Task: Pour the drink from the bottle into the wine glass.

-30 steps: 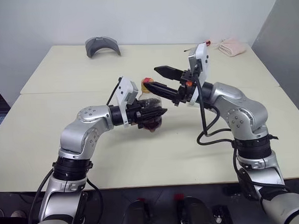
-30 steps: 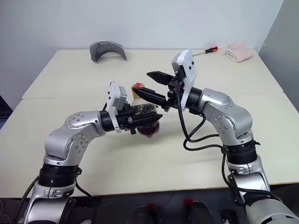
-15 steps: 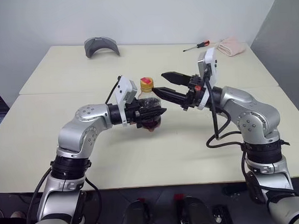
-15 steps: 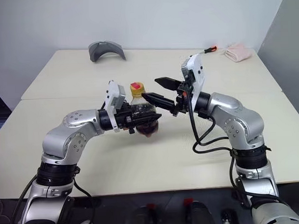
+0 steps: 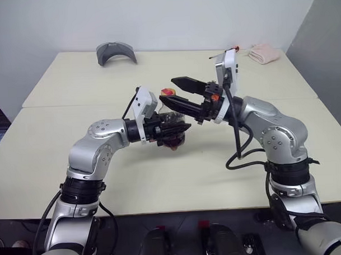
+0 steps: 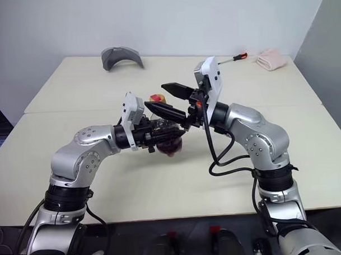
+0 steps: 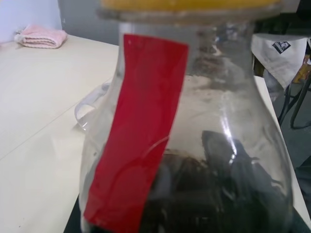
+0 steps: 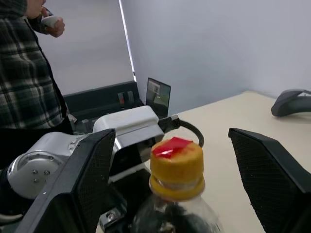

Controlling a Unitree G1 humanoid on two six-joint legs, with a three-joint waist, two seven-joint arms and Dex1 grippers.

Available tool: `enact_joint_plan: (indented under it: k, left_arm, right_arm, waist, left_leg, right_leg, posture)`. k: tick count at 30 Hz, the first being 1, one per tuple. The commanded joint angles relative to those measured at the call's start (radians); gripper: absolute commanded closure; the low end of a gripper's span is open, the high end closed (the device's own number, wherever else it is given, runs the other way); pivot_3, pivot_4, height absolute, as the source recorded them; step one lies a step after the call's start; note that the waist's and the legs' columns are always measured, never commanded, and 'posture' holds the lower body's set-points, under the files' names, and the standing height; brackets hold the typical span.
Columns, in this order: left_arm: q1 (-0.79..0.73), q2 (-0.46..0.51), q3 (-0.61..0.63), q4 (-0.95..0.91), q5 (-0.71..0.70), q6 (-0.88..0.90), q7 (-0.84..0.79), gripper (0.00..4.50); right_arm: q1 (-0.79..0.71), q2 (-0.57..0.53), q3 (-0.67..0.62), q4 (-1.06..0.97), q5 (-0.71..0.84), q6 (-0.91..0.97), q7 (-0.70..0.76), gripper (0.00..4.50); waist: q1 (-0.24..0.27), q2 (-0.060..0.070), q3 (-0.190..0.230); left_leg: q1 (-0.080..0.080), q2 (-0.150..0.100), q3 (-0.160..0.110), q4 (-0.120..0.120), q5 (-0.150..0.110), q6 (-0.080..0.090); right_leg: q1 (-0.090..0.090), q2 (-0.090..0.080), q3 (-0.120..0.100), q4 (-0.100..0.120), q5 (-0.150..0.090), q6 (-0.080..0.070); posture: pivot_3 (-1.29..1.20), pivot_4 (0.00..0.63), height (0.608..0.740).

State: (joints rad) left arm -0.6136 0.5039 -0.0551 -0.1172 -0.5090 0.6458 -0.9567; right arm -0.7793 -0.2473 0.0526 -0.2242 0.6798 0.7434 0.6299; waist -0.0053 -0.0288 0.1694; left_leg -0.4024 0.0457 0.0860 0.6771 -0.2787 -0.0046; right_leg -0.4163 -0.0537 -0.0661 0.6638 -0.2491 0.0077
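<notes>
Pale cream table [image 5: 60,165] w/ a seam across it, plain white wall behind; grey curved object [image 5: 116,51] at the far edge, pink cloth [image 5: 264,52] & a red-handled screwdriver [image 6: 239,57] at the far right corner. A person in a plaid shirt [image 8: 22,68] stands off to one side in my right wrist view.

My left gripper [image 5: 179,128] is clenched round the body of the bottle [image 5: 171,123], holding it upright above the table, roughly mid-scene. Left wrist view is right up against it: red label strip [image 7: 138,131] down the neck, the drink [image 7: 194,204] dark in the lower half. Yellow cap [image 8: 176,165] w/ a red patch on top is on, so nothing's poured.

My right gripper [image 5: 183,92] is spread wide, not grasping anything; its fingers [image 8: 90,170] stand either side of the cap, clear of it as far as I can tell, one tip above & one below in the head views.

I can't pick out the wine glass for sure anywhere; a clear curved shape behind the bottle in the left wrist view could be it, too unclear to say.

Progress, my read: early. Done: bottle picked up & steadied. Left: close on the cap, twist it off, put it down, find the glass, tilt & pour. The cap step is the one in hand
</notes>
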Motion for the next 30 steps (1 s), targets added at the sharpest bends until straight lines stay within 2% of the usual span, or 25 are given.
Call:
enact_joint_plan:
  k: [1,16,30]
  left_arm:
    - [-0.017,-0.001,0.01,-0.052,-0.02,-0.014,-0.004,2.65]
    - [-0.013,-0.002,0.01,-0.062,-0.026,-0.008,-0.001,2.65]
    - [-0.014,0.002,0.012,-0.06,-0.024,-0.009,-0.001,2.65]
  right_arm:
    - [-0.026,0.011,-0.003,-0.009,-0.016,-0.038,-0.002,0.52]
    - [-0.02,0.007,0.009,0.036,-0.102,-0.098,0.013,0.52]
    - [0.034,-0.086,-0.045,-0.022,-0.041,-0.036,0.044,0.52]
  waist:
    - [0.0,0.0,0.0]
    - [0.0,0.0,0.0]
    - [0.0,0.0,0.0]
  left_leg:
    - [0.0,0.0,0.0,0.0,0.0,0.0]
    - [0.0,0.0,0.0,0.0,0.0,0.0]
    - [0.0,0.0,0.0,0.0,0.0,0.0]
  right_leg:
    - [0.0,0.0,0.0,0.0,0.0,0.0]
    - [0.0,0.0,0.0,0.0,0.0,0.0]
    - [0.0,0.0,0.0,0.0,0.0,0.0]
  posture:
    - [0.0,0.15,0.74]
    - [0.0,0.15,0.74]
    - [0.0,0.15,0.74]
